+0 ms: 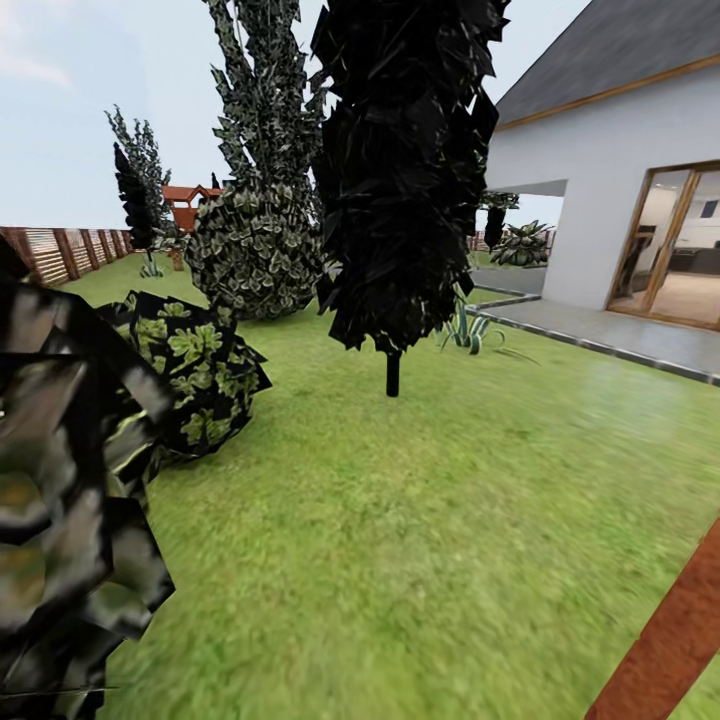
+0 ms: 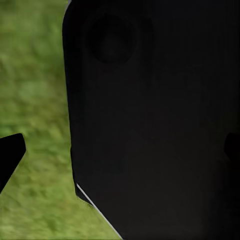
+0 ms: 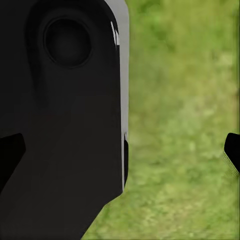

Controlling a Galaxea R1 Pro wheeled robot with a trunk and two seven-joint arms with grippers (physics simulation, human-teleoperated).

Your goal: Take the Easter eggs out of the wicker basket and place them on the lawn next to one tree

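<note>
The lawn [image 1: 450,520] of the garden spreads wide and green ahead of me in the head view. The Easter eggs and the wicker basket are out of view. In the left wrist view my left gripper [image 2: 120,150] is open, its black fingertips [image 2: 10,155] far apart at the frame's edges, with a black part of the robot and grass behind. In the right wrist view my right gripper [image 3: 120,152] is open too, holding nothing, over grass [image 3: 180,125].
A dark narrow cypress [image 1: 400,180] stands ahead on a thin trunk [image 1: 393,372]. Leafy bushes [image 1: 200,370] and dark foliage [image 1: 60,500] crowd the left. A round bush [image 1: 255,250] is behind. The white house [image 1: 600,150] and grey patio [image 1: 620,335] lie right. A red-brown plank [image 1: 670,640] crosses the near right corner.
</note>
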